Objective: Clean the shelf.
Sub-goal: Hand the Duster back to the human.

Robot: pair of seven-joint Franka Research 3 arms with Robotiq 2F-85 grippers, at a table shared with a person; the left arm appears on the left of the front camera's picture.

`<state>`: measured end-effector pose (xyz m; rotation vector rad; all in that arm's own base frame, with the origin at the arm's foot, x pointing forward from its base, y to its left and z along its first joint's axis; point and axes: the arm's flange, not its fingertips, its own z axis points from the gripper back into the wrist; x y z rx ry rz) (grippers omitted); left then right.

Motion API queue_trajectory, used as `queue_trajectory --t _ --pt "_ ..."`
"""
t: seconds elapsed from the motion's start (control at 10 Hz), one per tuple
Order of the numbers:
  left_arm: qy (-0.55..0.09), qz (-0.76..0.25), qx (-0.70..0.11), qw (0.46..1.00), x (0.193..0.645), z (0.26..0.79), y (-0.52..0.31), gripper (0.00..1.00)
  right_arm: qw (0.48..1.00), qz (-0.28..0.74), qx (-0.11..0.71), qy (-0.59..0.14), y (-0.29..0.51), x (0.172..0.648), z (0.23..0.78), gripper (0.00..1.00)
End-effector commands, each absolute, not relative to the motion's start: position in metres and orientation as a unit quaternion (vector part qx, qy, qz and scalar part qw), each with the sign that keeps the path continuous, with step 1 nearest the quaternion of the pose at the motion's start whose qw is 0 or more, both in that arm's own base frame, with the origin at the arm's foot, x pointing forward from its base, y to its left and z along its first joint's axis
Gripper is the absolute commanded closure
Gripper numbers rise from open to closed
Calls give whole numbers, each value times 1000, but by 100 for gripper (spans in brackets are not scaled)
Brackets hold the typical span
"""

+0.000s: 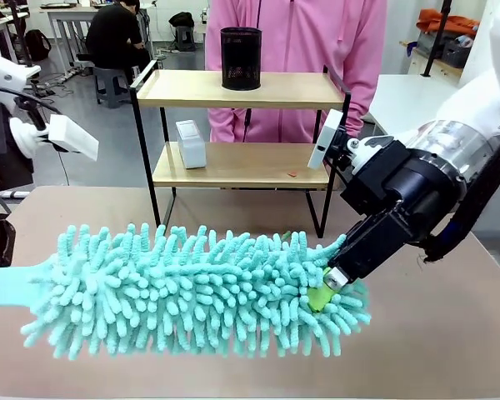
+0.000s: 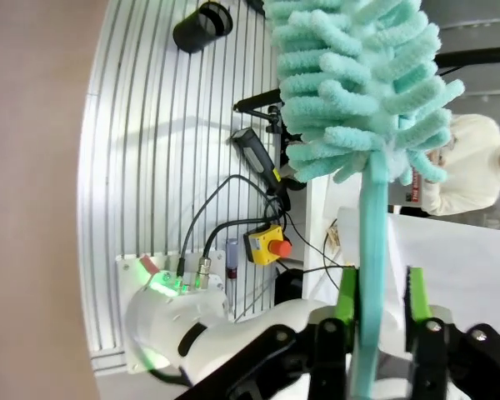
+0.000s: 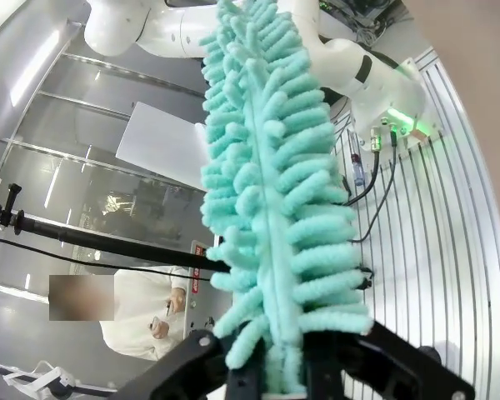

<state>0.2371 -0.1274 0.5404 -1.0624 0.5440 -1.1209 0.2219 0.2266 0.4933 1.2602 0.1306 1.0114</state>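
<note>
The shelf (image 1: 233,87) stands at the far side of the table, two wooden boards in a black frame. A long teal fluffy duster (image 1: 192,287) hangs level in front of it, above the table. My right gripper (image 1: 327,287) is shut on the duster's fluffy end, and the duster head (image 3: 271,208) rises from between its black fingers (image 3: 337,358). The duster's flat teal handle (image 2: 371,250) runs between the green pads (image 2: 415,292) of my left gripper (image 2: 381,283). Those jaws stand apart, with a gap beside the handle.
A black mesh cup (image 1: 241,58) stands on the shelf's top board. A white box (image 1: 191,143) and a small red scrap (image 1: 292,173) lie on the lower board. A person in a pink top (image 1: 292,33) stands behind the shelf. The brown tabletop (image 1: 433,325) lies below the duster.
</note>
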Motion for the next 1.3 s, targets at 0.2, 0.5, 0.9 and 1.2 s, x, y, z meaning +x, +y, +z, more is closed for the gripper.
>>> queue_trajectory --t 0.2,0.5,0.9,1.2 --pt "138 -439 -498 735 261 550 -88 0 687 437 577 68 202 229 489 100" --pt "-83 -238 -526 812 296 571 33 0 675 394 620 68 139 248 497 100" --pt "-260 -65 -559 785 294 571 107 0 597 337 720 -109 29 263 548 100" --pt "-288 -33 -601 744 309 555 94 0 527 231 761 -301 -50 265 553 100"
